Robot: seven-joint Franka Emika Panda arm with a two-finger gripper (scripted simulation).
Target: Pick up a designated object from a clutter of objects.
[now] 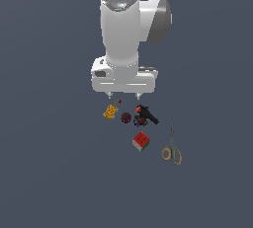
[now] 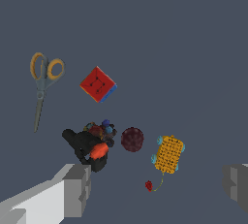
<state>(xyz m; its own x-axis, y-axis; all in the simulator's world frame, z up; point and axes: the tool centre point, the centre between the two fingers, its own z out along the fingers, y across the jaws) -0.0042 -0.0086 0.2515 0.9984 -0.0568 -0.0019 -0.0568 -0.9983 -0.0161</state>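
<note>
As the gripper (image 1: 123,95) hangs above the clutter with jaws spread wide and empty, the orange-yellow block (image 2: 168,154) lies on the floor beneath, between the fingertips but nearer one finger (image 2: 236,185); its long axis is slightly tilted; studded on top, pale blue knobs at its corners, it sits just beside the maroon ball (image 2: 131,139).

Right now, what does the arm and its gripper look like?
A white, rounded arm with a grey shaded link behind and a dark-ringed cap on top. The gripper has a boxy white body and two short pale grey fingers. No cables show.
</note>
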